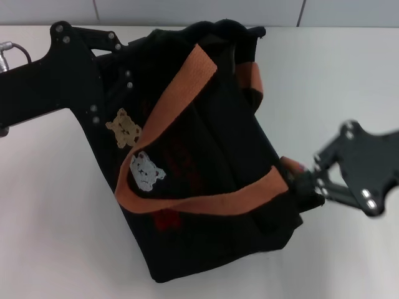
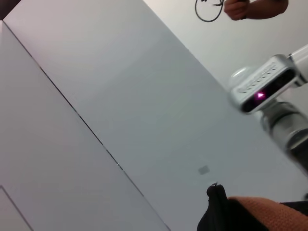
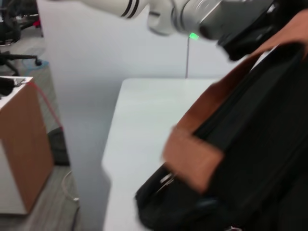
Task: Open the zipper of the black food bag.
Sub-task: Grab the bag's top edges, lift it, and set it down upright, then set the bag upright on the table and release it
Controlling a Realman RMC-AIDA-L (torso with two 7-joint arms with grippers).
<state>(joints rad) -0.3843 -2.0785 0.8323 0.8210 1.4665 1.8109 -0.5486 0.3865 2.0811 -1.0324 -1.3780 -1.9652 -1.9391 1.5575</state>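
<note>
The black food bag lies tilted across the white table, its orange-brown handles and tan and white bear patches facing up. My left gripper is pressed against the bag's far-left end, black on black. My right gripper is at the bag's right end, shut on the fabric edge there; what exactly it pinches is hidden. The right wrist view shows the bag close up, with a small silver pull near one end. I cannot tell which zipper that pull belongs to. The zipper line itself is not distinguishable.
The white table runs out to the left and in front of the bag, with a tiled wall behind it. In the right wrist view the table edge drops to the floor, with a brown cabinet beyond. The left arm reaches in from the left to the bag's far-left end.
</note>
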